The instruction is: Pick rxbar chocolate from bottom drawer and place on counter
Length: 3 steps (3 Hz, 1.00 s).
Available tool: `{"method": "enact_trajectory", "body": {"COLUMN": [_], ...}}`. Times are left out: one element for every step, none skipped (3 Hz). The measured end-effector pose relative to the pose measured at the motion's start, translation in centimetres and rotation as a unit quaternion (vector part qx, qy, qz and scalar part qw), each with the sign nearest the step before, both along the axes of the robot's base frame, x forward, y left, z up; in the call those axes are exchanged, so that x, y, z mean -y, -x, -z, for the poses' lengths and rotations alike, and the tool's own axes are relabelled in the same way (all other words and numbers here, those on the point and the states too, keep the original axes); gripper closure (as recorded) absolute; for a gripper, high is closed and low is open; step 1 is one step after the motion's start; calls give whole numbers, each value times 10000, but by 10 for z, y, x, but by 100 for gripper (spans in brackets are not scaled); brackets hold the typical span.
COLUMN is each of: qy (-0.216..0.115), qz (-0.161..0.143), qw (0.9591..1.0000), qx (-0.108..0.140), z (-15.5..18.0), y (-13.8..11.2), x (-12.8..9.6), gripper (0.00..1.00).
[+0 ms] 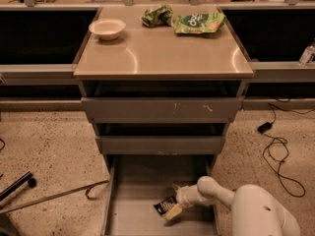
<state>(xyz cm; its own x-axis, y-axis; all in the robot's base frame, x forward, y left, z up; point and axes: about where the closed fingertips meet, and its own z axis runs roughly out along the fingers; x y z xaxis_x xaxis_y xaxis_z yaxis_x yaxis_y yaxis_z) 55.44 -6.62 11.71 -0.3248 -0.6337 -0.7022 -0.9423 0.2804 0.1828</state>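
Observation:
The bottom drawer (133, 188) stands pulled out below two shallower drawers, its flat grey floor showing. The rxbar chocolate (165, 205), a small black-wrapped bar, lies on the drawer floor right of the middle. My gripper (172, 209) reaches down into the drawer from the right on a white arm, and its pale fingers (173, 212) sit right at the bar's near right end. The counter (162, 48), a shiny beige top, is above the drawers.
On the counter stand a white bowl (107, 28) at the back left and two green snack bags (198, 22) at the back. A black cable (275, 146) lies on the floor to the right. A metal rod (54, 196) lies on the floor to the left.

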Motion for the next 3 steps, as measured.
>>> {"method": "enact_trajectory", "body": {"qy": [407,408,483], "qz": [89,92,297], "qw": [9982,9982,9976], "qx": [442,441,405], "z": [4,4,16], "y": [-11,-11,-7], "x": [-6,-6,0], "gripper": [0,0,0]}}
